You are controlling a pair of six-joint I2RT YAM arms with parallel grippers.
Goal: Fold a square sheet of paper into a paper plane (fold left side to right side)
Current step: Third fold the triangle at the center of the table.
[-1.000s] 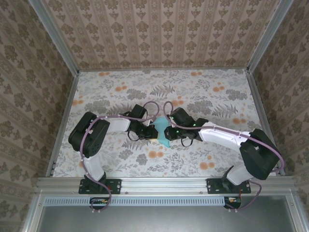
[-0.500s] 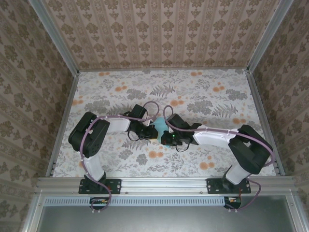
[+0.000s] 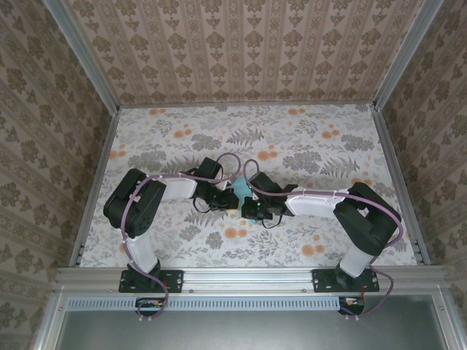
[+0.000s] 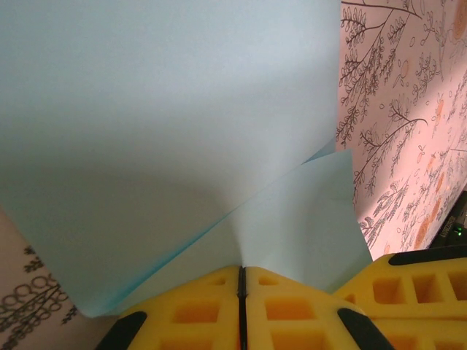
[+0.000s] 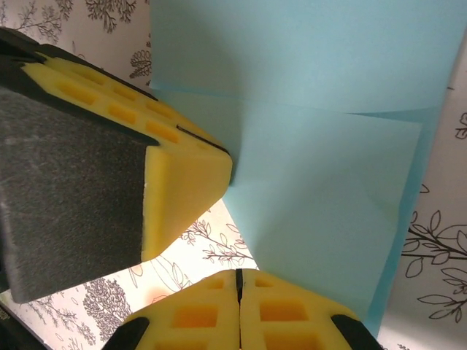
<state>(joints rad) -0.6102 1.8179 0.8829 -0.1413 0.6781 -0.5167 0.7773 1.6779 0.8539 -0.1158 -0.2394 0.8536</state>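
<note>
At the centre of the floral-patterned desk [image 3: 306,146], the thin light cyan-blue sheet of paper [image 3: 239,187] is lying on the surface under both hands, partly folded. The left hand [image 4: 242,273] is closed, its yellow fingers [image 4: 292,306] pinching the sheet where two layers meet. The right hand [image 5: 238,275] is also closed, and moves just over the lower edge of the same sheet, holding nothing. In the right wrist view, overlapping panels and a straight crease show that some folding is done. No narrow pointed dart is formed, so most of the work probably remains. The hands sit just beside each other, and the left hand's fingers crowd the fold area. Patterned walls [image 3: 241,51] enclose the desk, well apart from the work.
</note>
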